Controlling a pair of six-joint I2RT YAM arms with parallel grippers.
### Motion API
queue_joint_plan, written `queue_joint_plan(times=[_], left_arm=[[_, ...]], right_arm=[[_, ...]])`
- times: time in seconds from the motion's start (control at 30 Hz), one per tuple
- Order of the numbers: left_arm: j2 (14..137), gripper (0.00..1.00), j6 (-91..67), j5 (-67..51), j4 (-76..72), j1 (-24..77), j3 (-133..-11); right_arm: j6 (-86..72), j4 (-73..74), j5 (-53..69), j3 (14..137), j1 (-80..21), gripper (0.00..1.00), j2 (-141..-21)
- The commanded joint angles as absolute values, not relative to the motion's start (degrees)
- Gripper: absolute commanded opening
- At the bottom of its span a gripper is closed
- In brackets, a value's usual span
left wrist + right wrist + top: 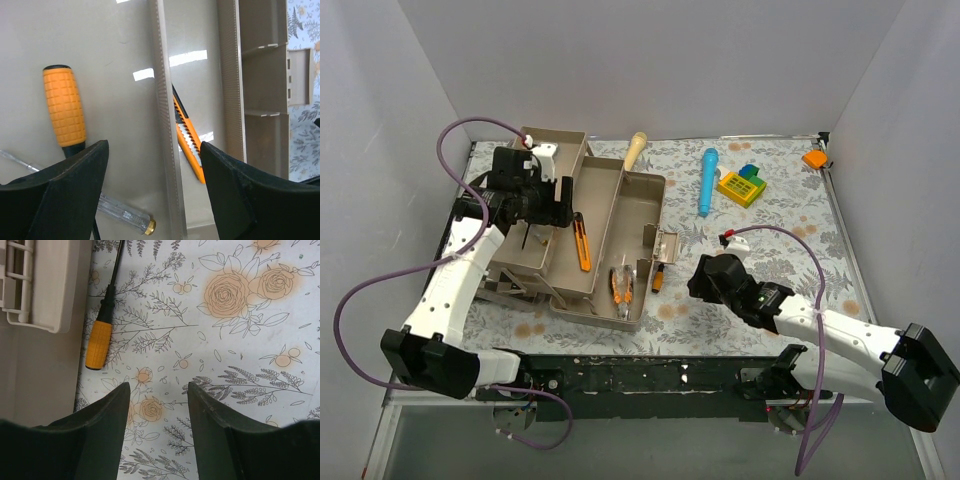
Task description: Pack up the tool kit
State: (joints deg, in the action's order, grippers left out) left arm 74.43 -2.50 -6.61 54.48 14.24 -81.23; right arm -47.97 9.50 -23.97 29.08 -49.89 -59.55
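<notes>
The tool kit's toolbox (642, 186) lies open left of centre with its tan trays folded out. My left gripper (545, 205) hovers over it, open and empty (154, 150), above a divider wall. Below it lie an orange-handled screwdriver (64, 107), a clear-handled screwdriver (120, 210) and an orange utility knife (187, 135) (582, 243). Orange-handled pliers (623, 285) rest in the front tray. A small orange-and-black screwdriver (658, 280) (98, 345) lies on the cloth beside the tray (50, 285). My right gripper (705, 275) (159, 387) stands open and empty just right of it.
A blue cylindrical tool (707, 180) and a yellow toy block (741, 185) lie at the back right of the floral cloth. A wooden-handled tool (635, 150) sits behind the toolbox, and a small orange object (814, 158) is in the far right corner.
</notes>
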Motion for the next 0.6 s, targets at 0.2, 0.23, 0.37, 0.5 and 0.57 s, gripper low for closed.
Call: queue_joint_plan(times=[0.2,0.23,0.37,0.5,0.57], left_arm=[[74.44,0.39,-0.97,1.21,52.12,19.59,-80.07],[74.44,0.33,-1.14,2.88,52.03,20.12,-79.98],[74.44,0.01,-1.76,8.78,49.84,20.48,-79.19],[75.32,0.0,-1.06,10.72,47.64,20.48,-79.71],[76.55,0.0,-0.7,12.73,47.2,20.48,-80.94]], right_arm=[[-49.57,8.53,-25.58,28.21,-49.83,0.57,-58.36],[-49.74,8.35,-25.49,28.21,-49.83,0.57,-58.62],[-51.5,6.69,-24.09,27.78,-49.75,0.57,-60.02],[-52.64,3.61,-22.24,28.03,-49.66,0.57,-61.87],[-52.91,3.17,-21.71,29.17,-49.66,0.57,-63.36]])
